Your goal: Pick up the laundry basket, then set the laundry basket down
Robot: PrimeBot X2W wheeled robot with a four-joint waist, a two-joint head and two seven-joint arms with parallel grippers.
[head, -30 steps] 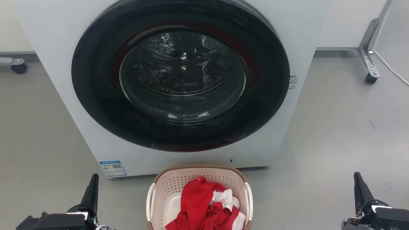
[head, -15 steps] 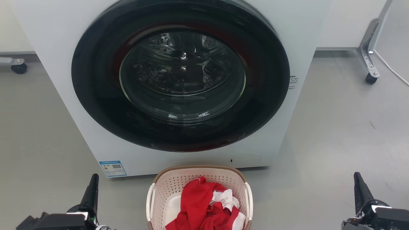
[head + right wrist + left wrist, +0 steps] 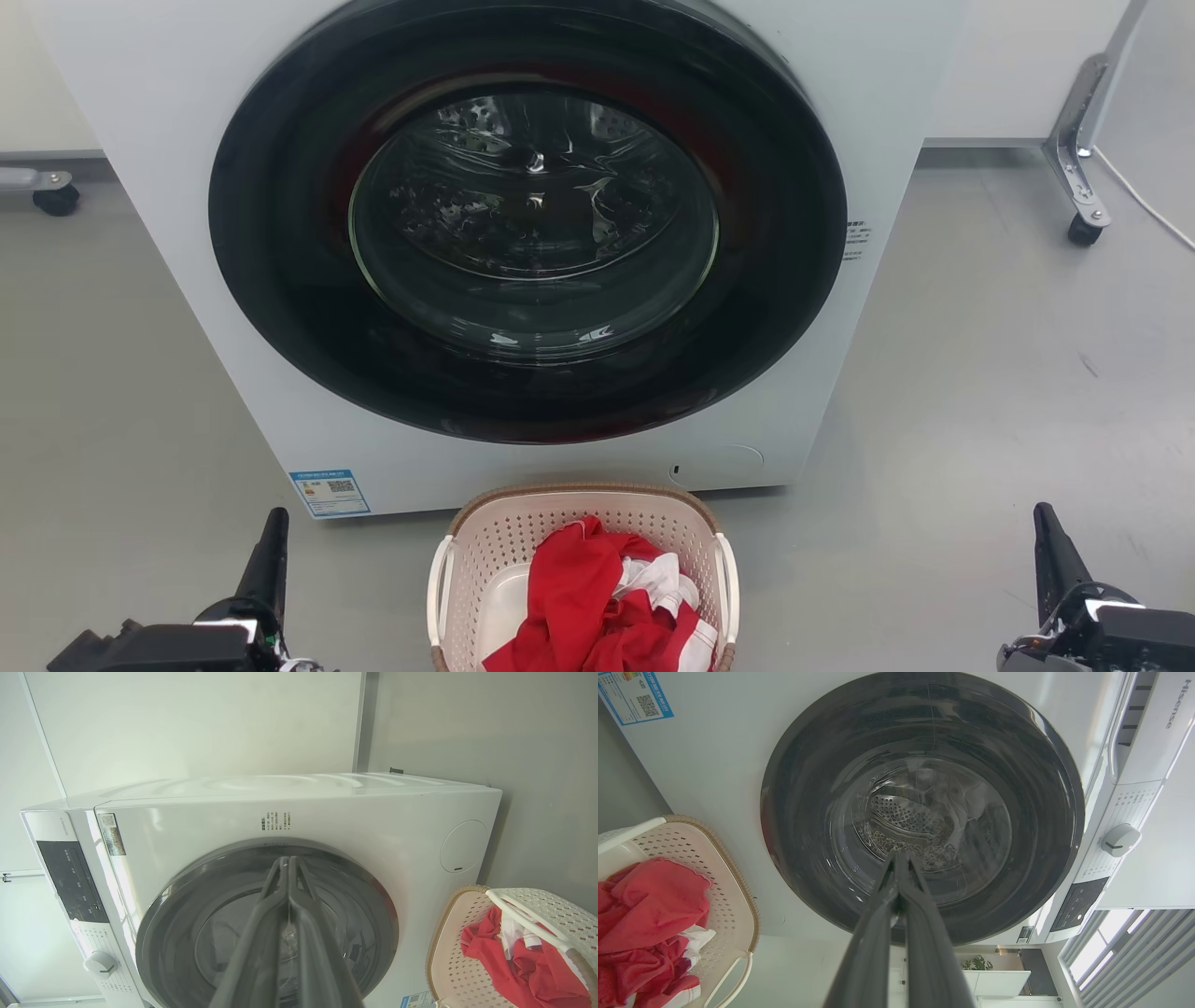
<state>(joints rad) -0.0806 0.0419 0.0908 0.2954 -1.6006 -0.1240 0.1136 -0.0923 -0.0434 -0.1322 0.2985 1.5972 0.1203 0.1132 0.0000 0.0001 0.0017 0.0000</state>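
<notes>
The laundry basket (image 3: 485, 551) stands on the floor in front of the washer, bottom centre of the head view, cream-pink with a brown rim and white side handles. Red and white clothes (image 3: 597, 607) fill it. The left wrist view has the laundry basket (image 3: 731, 891) at lower left, and the laundry basket (image 3: 448, 952) sits at the lower right of the right wrist view. My left gripper (image 3: 271, 541) is well to the basket's left, fingers together, shut on nothing. Far to the basket's right, my right gripper (image 3: 1050, 541) is also shut and empty. Neither touches the basket.
A white front-loading washer (image 3: 168, 140) with a closed dark round door (image 3: 527, 224) rises just behind the basket. Grey floor (image 3: 980, 392) spreads to both sides. A metal leg on a caster (image 3: 1083, 229) stands at the right rear, another caster (image 3: 56, 198) at the left rear.
</notes>
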